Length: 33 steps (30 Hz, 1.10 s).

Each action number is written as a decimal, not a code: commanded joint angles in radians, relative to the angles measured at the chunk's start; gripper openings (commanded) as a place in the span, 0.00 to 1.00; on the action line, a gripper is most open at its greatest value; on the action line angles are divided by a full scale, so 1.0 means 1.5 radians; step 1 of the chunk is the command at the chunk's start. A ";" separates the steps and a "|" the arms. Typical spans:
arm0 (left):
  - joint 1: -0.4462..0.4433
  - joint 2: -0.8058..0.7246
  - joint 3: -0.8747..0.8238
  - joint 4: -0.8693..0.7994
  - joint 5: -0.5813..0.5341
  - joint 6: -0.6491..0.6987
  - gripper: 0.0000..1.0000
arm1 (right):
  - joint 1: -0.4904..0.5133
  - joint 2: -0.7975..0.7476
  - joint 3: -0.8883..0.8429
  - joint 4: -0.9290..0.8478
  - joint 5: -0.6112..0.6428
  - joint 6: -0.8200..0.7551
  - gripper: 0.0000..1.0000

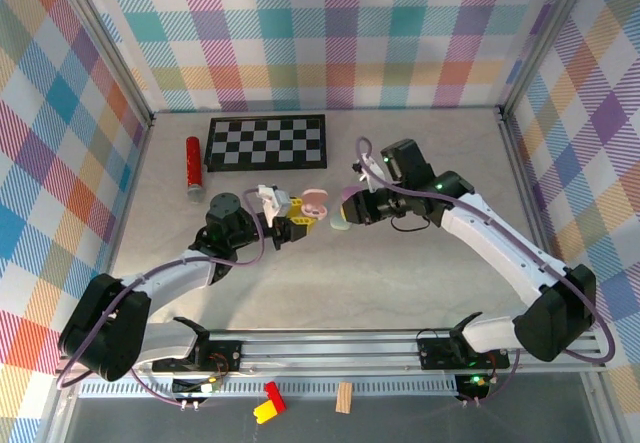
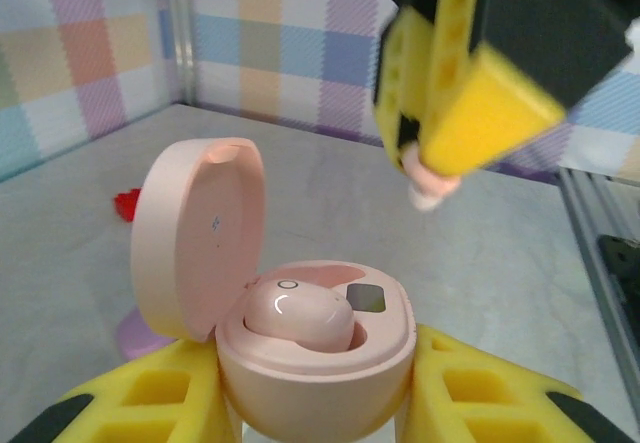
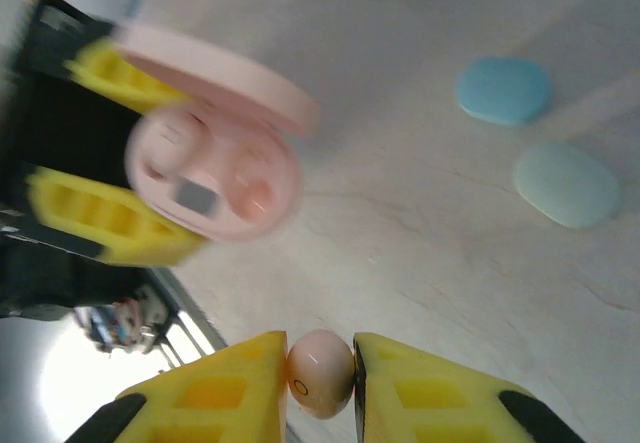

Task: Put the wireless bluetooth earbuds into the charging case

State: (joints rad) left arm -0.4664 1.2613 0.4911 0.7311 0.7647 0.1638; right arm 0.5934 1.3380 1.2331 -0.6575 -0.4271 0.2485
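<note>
Though held centrally, the case (image 2: 315,368) clears every wall (image 1: 330,33).

Top view is reading bright and even; arms are casting soft shadows on the table (image 1: 400,263). Left wrist: pink case (image 2: 315,363) is showing sharp, highlight glinting on its seated earbud (image 2: 298,318); right gripper (image 2: 440,163) is blurring up close. Right wrist: blur is smearing the pink case (image 3: 215,178); glare is washing out the lower-left corner.
</note>
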 commanded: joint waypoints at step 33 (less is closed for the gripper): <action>-0.040 0.025 0.044 0.047 0.080 -0.029 0.35 | -0.014 0.046 -0.006 0.066 -0.163 0.013 0.24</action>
State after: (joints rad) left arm -0.5167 1.3090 0.5339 0.7403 0.8555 0.1295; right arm 0.5758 1.3998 1.2358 -0.5755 -0.6559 0.2916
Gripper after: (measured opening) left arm 0.351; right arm 0.241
